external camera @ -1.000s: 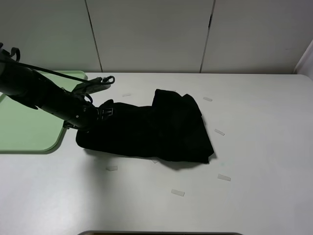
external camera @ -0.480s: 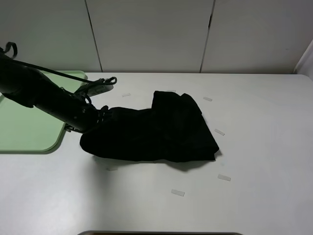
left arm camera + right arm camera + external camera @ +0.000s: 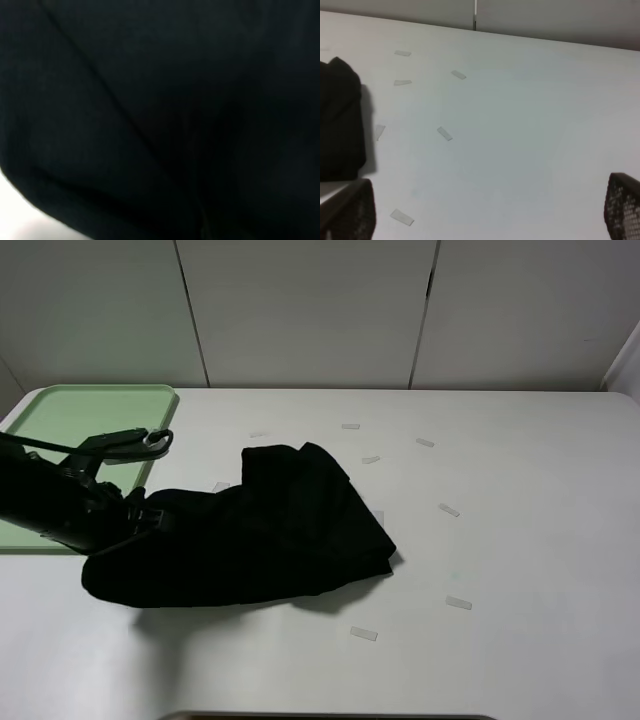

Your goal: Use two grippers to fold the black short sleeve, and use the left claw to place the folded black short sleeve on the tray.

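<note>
Where the left pincer [image 3: 152, 520] bites, the black short sleeve [image 3: 275, 530] extends rightward.

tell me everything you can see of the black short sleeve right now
The black short sleeve is a plain black soft-cloth bundle, folded and wrinkled, lying lengthwise on the white table by the tray, not visibly on it. Its right part is bulkier, with a raised fold. The left claw appears to grip its left end, jaws hidden in cloth; black fabric fills the left wrist view. Nothing else touches it.
</note>
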`<action>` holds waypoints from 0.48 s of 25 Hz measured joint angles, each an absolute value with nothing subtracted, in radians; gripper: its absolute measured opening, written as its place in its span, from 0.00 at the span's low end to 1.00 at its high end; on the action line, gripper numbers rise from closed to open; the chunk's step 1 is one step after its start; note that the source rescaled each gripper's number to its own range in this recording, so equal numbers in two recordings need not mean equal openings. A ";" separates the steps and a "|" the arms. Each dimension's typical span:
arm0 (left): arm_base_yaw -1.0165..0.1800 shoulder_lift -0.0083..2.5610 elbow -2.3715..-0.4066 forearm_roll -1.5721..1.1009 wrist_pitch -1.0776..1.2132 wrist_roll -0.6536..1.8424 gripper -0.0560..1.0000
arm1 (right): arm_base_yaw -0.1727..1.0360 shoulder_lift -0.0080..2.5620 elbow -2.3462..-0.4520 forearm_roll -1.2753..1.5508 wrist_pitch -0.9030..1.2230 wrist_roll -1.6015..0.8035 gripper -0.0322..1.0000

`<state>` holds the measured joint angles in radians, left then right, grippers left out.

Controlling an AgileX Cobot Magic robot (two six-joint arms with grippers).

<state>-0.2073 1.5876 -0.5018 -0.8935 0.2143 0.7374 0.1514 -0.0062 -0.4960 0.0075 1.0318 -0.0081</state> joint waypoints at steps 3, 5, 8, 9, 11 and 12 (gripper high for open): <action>-0.233 1.526 -0.499 -0.910 0.216 0.708 0.14 | 0.151 -0.006 -0.496 0.007 1.032 -0.008 1.00; -0.264 1.499 -0.507 -0.947 0.223 0.703 0.14 | 0.151 -0.006 -0.496 0.007 1.032 -0.008 1.00; -0.321 1.489 -0.529 -1.010 0.237 0.717 0.14 | 0.151 -0.006 -0.496 0.007 1.032 -0.008 1.00; -0.336 1.489 -0.536 -1.035 0.237 0.735 0.14 | 0.151 -0.006 -0.496 0.007 1.032 -0.008 1.00; -0.373 1.489 -0.549 -1.084 0.230 0.784 0.14 | 0.151 -0.006 -0.496 0.007 1.032 -0.008 1.00; -0.392 1.489 -0.557 -1.114 0.219 0.813 0.14 | 0.151 -0.006 -0.496 0.007 1.032 -0.008 1.00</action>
<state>-0.3915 1.4886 -0.5569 -1.1138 0.2190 0.8127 0.1514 -0.0062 -0.4960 0.0075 1.0318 -0.0081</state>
